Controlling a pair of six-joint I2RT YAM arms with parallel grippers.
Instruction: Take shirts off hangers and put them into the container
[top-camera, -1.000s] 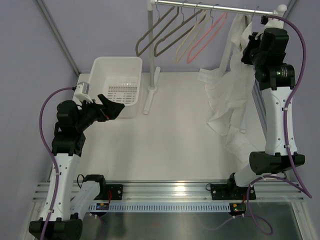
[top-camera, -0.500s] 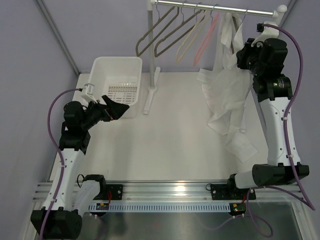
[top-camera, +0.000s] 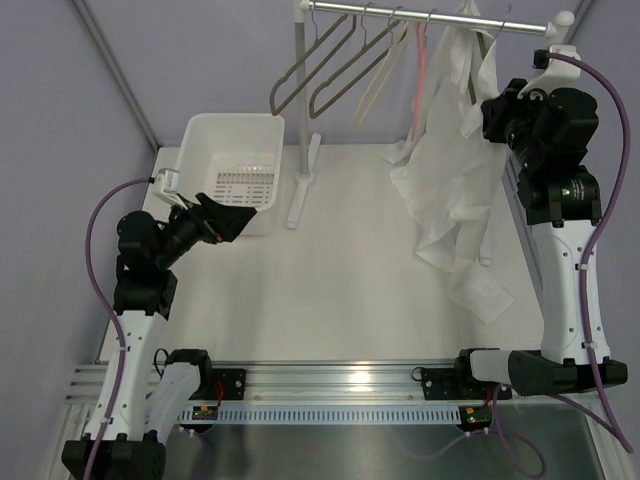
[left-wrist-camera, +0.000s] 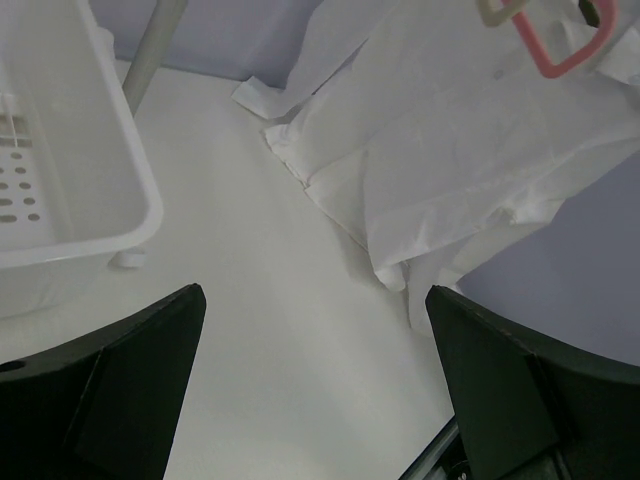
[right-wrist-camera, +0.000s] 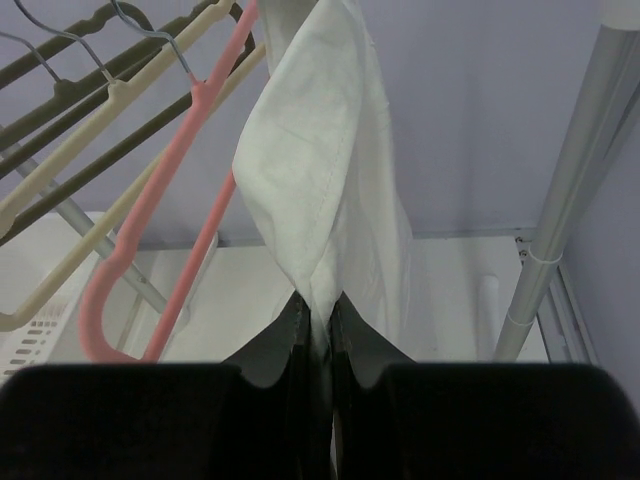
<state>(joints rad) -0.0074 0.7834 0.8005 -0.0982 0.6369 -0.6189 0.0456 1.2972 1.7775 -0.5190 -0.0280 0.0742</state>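
The top camera looks down from behind over the table (top-camera: 350, 290). The left wrist camera looks low across it, past the tub (left-wrist-camera: 60, 190); the right one sits close against the shirt (right-wrist-camera: 320, 180). All 3 share it.

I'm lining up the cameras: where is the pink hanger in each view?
Top external: pink hanger on the rail, upper right of centre.
Left wrist: top right corner.
Right wrist: left half, slanting down.
Shared landmark: white shirt beside it.
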